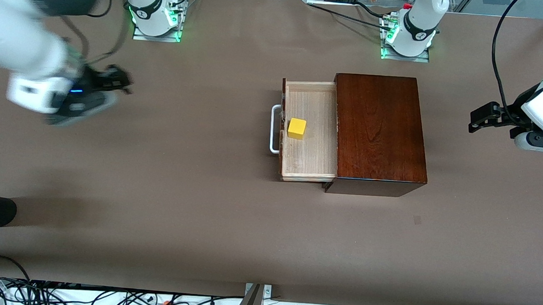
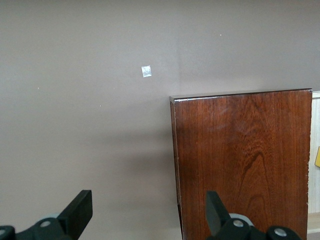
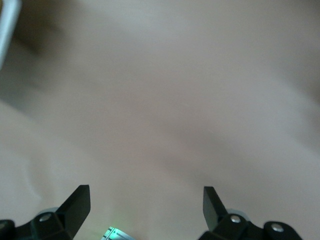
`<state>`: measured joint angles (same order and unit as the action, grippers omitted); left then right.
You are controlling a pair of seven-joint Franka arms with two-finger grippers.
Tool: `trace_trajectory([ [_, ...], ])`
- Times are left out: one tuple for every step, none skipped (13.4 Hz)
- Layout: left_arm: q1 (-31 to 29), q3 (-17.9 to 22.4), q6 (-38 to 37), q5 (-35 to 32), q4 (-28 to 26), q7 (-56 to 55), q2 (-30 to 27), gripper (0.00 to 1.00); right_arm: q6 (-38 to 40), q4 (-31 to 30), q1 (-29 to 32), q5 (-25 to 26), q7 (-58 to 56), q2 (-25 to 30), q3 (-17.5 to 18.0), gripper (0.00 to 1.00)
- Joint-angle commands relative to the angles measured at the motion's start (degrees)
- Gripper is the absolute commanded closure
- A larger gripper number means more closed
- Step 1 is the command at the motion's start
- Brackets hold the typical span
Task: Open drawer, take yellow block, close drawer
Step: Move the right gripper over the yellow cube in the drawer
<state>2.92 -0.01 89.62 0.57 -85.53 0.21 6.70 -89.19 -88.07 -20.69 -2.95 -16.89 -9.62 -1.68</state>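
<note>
Right gripper [image 1: 115, 82]: fingers spread wide, empty, up over bare table [image 1: 193, 204] toward the right arm's end, well apart from the box.

Left gripper [image 1: 478, 119]: fingers apart, empty, over the table at the left arm's end, just off the closed end of the mahogany box [image 1: 379, 128]; this arm waits.

Drawer [image 1: 311, 131]: pulled out of the box toward the right arm's end, white handle [image 1: 275, 129] on its front facing the right gripper.

Yellow block [image 1: 297, 128]: resting inside the drawer, near the front wall by the handle, apart from both side walls.

Governing relation: block lies across the table from the right gripper, on its side of the box (the left gripper would have to reach over the whole box). Judgement: the pick falls to the right arm, descending from above into the open tray.
</note>
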Motion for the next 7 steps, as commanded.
trace_trajectory([
  [0.85, 0.81, 0.64, 0.93, 0.53, 0.93, -0.20, 0.00, -4.21, 0.79, -9.07, -0.48, -1.31, -1.36, 1.50, 0.00],
  [0.94, 0.81, 0.64, 0.40, 0.54, 1.02, -0.10, 0.00, -6.93, 1.14, -12.50, -0.57, -2.09, -3.02, 1.59, 0.00],
  [0.86, 0.81, 0.64, 0.40, 0.72, 1.28, 0.07, 0.00, -9.31, 2.71, -15.75, -0.74, -2.27, -5.30, 1.68, 0.00],
  [0.77, 0.89, 0.64, 0.49, 0.81, 1.37, 0.07, 0.00, -10.72, 4.55, -19.70, -0.31, -2.27, -7.68, 1.85, 0.00],
  [0.94, 0.81, 0.64, 0.40, 0.89, 1.29, 0.07, 0.00, -12.13, 6.92, -22.18, -0.22, -2.19, -10.40, 1.85, 0.00],
  [0.94, 0.81, 0.64, 0.40, 0.81, 1.29, 0.07, 0.00, -14.14, 9.56, -24.20, -0.04, -2.53, -13.21, 1.85, 0.00],
  [0.86, 0.81, 0.64, 0.40, 0.81, 1.29, 0.07, 0.00, -16.17, 12.28, -25.97, 0.04, -3.49, -16.28, 1.85, 0.00],
])
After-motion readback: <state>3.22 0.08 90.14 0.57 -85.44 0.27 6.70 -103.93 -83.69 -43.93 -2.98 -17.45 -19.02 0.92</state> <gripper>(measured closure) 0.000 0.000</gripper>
